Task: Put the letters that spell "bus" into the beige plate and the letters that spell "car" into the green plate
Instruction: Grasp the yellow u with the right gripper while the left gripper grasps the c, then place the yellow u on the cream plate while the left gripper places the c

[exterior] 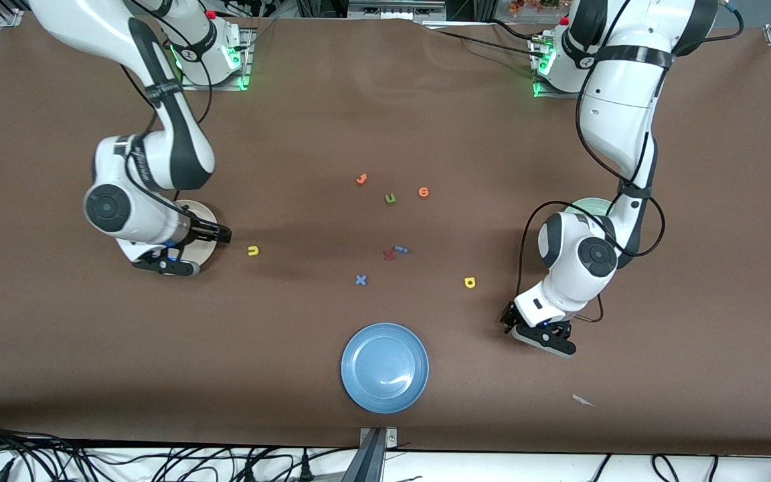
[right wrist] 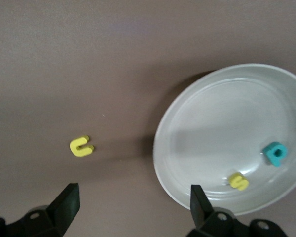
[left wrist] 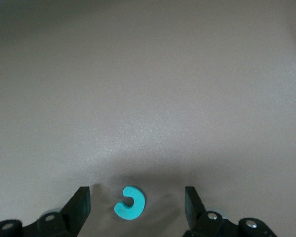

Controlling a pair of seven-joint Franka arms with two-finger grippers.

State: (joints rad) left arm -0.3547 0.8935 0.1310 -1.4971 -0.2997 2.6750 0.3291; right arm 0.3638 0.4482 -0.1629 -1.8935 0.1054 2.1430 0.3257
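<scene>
Brown table (exterior: 385, 120): right gripper (right wrist: 133, 205), jaws wide, hangs over the beige plate (right wrist: 197, 113), where teal "b" (right wrist: 275, 153) and yellow "s" (right wrist: 239, 181) lie. Left gripper (left wrist: 137, 202), jaws wide, straddles the teal "c" (left wrist: 129, 202), seemingly ready to pinch it.

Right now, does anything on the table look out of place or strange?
Only a small pale scrap on the brown table, nearer the front camera than the left gripper, toward the left arm's end. It is no letter or plate and looks like stray litter. Nothing looks spilled or damaged.
</scene>
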